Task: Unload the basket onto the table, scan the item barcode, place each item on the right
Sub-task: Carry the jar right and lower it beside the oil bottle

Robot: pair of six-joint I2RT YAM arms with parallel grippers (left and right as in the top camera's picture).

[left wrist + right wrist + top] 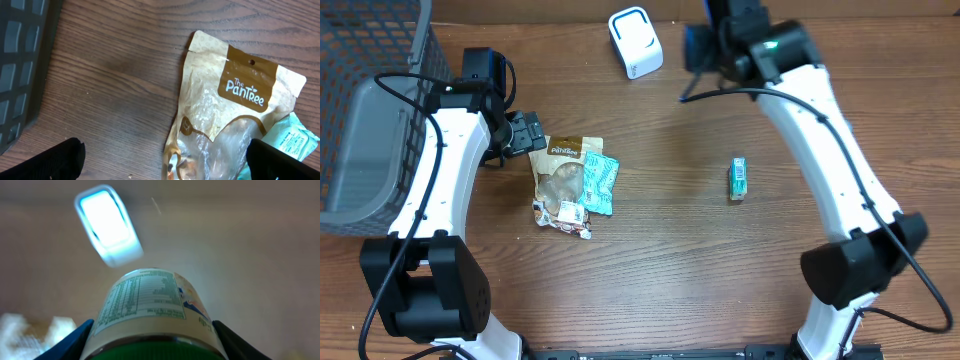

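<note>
1. Right gripper (155, 342) is pinching the bottle (150, 305). Its two fingers (75, 340) sit on either side, just by the green cap.
2. Left gripper (528, 133) is spread wide with nothing between its fingers, and hangs over the top edge of the Pantree pouch (563, 170).
3. On the table (670, 260) I see the pouch lying flat, with a teal packet (602, 185) resting partly on top of its right side. A small crinkled wrapper (565, 218) lies at its lower end. A little green box (738, 178) lies alone, well apart, under the right arm.
4. I see nothing between the bottle and the scanner (107, 225).
5. From the right wrist, the bottle's long axis runs straight away from the camera, cap end nearest and far end toward the scanner. The nutrition table on the label faces up at the lens.
6. The scanner's lit window glows beyond the bottle and to the left, clearly apart from it. That view is too blurred for me to find a barcode.
7. The mesh basket (380, 40) stands at the far left beside the left arm, and I can only make out a grey surface inside it.
</note>
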